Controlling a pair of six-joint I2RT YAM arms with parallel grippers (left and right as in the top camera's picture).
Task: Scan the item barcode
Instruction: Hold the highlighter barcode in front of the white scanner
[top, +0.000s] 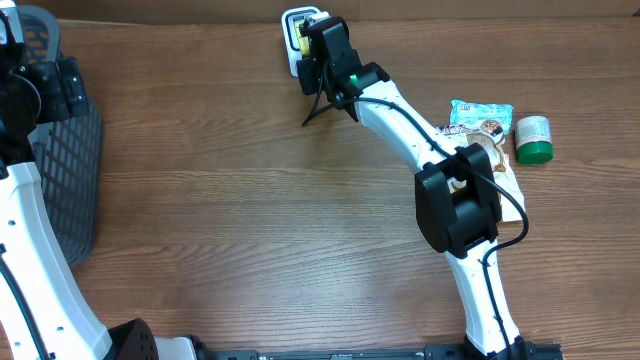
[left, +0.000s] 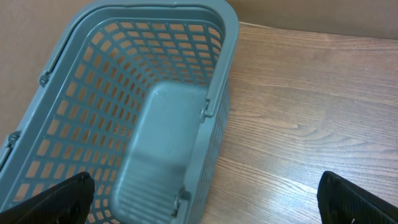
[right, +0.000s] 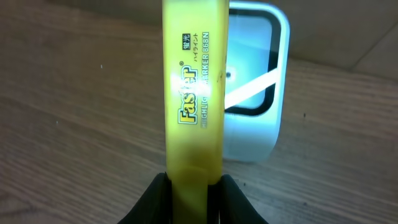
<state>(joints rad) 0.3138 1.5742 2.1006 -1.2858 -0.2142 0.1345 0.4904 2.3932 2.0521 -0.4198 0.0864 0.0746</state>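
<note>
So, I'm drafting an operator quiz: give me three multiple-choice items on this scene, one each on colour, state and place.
1. What colour is the highlighter? A yellow; B pink; C blue.
2. The left gripper is: A shut on the highlighter; B open above the basket; C shut, empty.
3. The highlighter is: A inside the basket; B held before the scanner; C lying beside the basket.
Answers: 1 A, its body is yellow; 2 B, its fingers stand wide apart over the basket; 3 B, the right gripper holds it facing the scanner's window.

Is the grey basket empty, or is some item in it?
Empty, as far as visible: the basket shows only its bare floor and mesh walls.
</note>
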